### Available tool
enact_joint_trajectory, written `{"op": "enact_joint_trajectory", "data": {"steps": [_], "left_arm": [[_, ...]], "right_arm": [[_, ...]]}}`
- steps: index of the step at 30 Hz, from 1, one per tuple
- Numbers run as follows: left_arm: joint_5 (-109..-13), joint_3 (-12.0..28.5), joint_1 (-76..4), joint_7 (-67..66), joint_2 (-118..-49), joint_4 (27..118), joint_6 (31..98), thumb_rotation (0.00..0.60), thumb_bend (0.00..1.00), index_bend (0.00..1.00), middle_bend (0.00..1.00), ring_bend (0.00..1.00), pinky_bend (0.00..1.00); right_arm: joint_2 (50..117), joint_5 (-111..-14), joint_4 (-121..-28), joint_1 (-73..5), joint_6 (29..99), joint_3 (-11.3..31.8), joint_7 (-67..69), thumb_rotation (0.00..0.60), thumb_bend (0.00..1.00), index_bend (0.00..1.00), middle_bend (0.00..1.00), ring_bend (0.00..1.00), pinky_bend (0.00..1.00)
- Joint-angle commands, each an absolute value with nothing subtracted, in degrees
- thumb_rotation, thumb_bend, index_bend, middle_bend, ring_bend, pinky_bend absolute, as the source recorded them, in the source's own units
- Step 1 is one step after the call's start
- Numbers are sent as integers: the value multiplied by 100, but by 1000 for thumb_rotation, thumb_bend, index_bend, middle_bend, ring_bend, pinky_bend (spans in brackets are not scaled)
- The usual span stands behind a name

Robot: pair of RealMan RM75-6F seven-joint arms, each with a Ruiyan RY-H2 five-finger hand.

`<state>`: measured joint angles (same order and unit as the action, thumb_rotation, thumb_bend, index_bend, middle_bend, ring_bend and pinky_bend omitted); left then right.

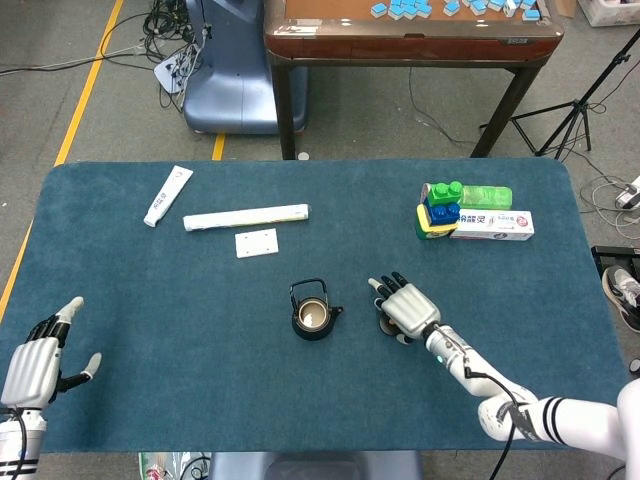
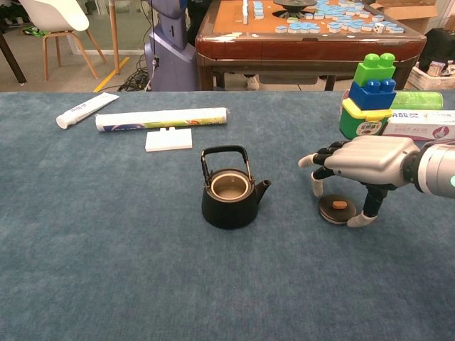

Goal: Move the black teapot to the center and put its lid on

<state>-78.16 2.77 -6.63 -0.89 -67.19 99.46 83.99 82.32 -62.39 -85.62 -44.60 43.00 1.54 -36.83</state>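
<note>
The black teapot [image 2: 230, 192] stands upright on the blue table cloth [image 2: 106, 249], roughly at the middle of the table. Its mouth is uncovered, and the chest view looks down onto a pale, bare-looking inside; whether anything lies at the bottom cannot be told. Its short spout points toward the robot's right, at the lid, and the hoop handle stands up over the opening, arching along the spout's line rather than across it.

The lid [image 2: 337, 209], a flat dark disc with a small brown knob on top, lies on the cloth to the right of the teapot, near it and not touching. The right hand [image 2: 362, 162] arches over the lid, palm down, with a fingertip [image 2: 317, 187] planted at the lid's left edge and the thumb down at its right edge. The lid sits flat on the cloth; whether the hand actually grips it cannot be told.

The left hand [image 1: 38, 358] hovers at the near left corner of the table, fingers spread, holding nothing.

Farther back on the left lie a white tube [image 2: 87, 109], a long rolled pack [image 2: 162, 118] and a small white card [image 2: 168, 138]. At the back right stands a stack of toy blocks [image 2: 368, 94] beside a toothpaste box [image 2: 421, 125].
</note>
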Motion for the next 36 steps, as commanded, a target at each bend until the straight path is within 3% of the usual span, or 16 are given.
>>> {"op": "enact_joint_trajectory", "data": {"steps": [1, 20, 36], "left_arm": [[-7818, 291, -653, -80, -6719, 9939, 8400, 600, 302, 63, 127, 138, 131], [-7871, 340, -609, -115, -6722, 9938, 8352, 600, 301, 63, 127, 138, 131], [-7958, 372, -612, -271, -6654, 10126, 8357, 600, 303, 63, 127, 138, 131]], "right_arm": [[8240, -6215, -8562, -4480, 4321, 137, -3681, 600, 211, 340, 53, 0, 0], [8115, -6174, -8738, -4539, 4535, 34, -3551, 600, 263, 434, 90, 0, 0], [7127, -6388, -10115, -4977, 4621, 688, -3187, 600, 263, 456, 104, 0, 0]]}}
